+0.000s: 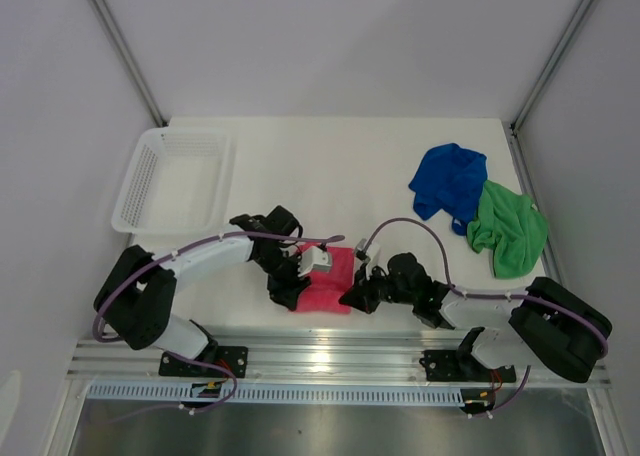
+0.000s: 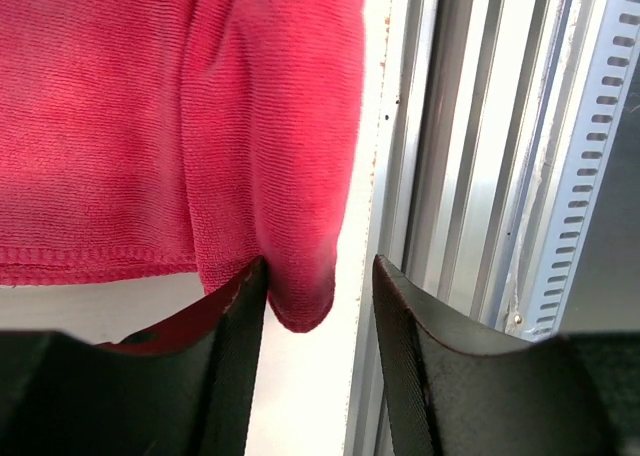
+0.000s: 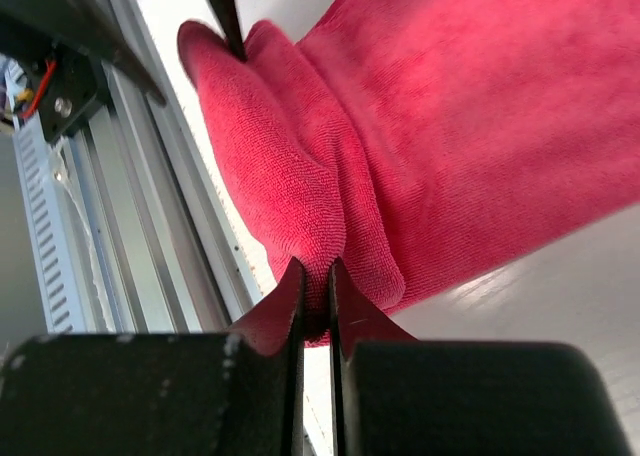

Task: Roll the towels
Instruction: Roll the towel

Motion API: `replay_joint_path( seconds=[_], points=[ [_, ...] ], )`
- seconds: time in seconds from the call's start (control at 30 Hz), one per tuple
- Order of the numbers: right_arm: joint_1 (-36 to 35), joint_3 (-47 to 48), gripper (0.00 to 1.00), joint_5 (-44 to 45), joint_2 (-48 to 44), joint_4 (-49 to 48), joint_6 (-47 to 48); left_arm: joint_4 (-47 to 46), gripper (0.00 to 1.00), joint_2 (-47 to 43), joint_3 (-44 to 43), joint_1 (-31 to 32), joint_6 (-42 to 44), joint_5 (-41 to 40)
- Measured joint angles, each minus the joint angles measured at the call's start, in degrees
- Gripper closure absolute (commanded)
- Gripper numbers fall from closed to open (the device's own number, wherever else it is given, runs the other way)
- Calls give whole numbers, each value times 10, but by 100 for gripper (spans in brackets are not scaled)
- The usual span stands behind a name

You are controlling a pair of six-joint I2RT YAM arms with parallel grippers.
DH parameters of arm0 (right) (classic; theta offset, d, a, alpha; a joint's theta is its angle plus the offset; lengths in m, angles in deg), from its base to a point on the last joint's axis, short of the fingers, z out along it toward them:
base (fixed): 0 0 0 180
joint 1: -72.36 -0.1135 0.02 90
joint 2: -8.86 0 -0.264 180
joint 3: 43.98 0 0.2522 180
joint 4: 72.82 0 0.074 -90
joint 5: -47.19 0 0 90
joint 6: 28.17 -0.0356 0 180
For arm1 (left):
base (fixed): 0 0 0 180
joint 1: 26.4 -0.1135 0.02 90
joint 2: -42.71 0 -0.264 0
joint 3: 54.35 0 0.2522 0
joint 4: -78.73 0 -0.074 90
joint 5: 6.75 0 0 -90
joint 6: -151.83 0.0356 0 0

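A white surface (image 1: 340, 166) is enclosed by plain pale walls (image 1: 340, 36) at the back and both sides, met at the corners by slanting metal posts (image 1: 121, 48). The near edge is bordered by an aluminium rail (image 1: 330, 354), on which soft light is reflected, and by a white slotted duct (image 1: 300, 391).

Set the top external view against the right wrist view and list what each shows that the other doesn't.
Only top external: the white basket at far left, and the blue towel and green towel crumpled at far right. Only right wrist: close up, the right end effector pinched shut on a fold of the pink-red towel at its near edge. Both: the pink-red towel and the metal rail along the table's near edge.
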Motion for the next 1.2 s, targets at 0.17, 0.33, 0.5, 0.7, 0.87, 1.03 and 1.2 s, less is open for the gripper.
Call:
replay_joint_path(
  seconds=[0.17,0.33,0.5,0.7,0.87,1.03,1.2],
  points=[
    [12,0,100,-6,0,-8,-21,-22,48,-13,20,0,-6,2],
    [12,-1,100,-6,0,-16,-30,-57,55,-11,32,2,-31,-15],
    [15,-1,100,-6,0,-17,-35,-82,76,5,36,7,-43,-27],
    [12,-1,100,-10,-3,-9,-45,-90,99,11,44,12,-52,-26],
    [-18,19,100,-14,-26,54,-48,-57,96,-20,44,12,-49,-19],
    [-31,32,100,-34,-56,99,-61,-23,90,-32,45,12,-43,0],
    [-13,36,100,-53,-45,114,-70,-16,73,-19,43,7,-41,17]
  ],
)
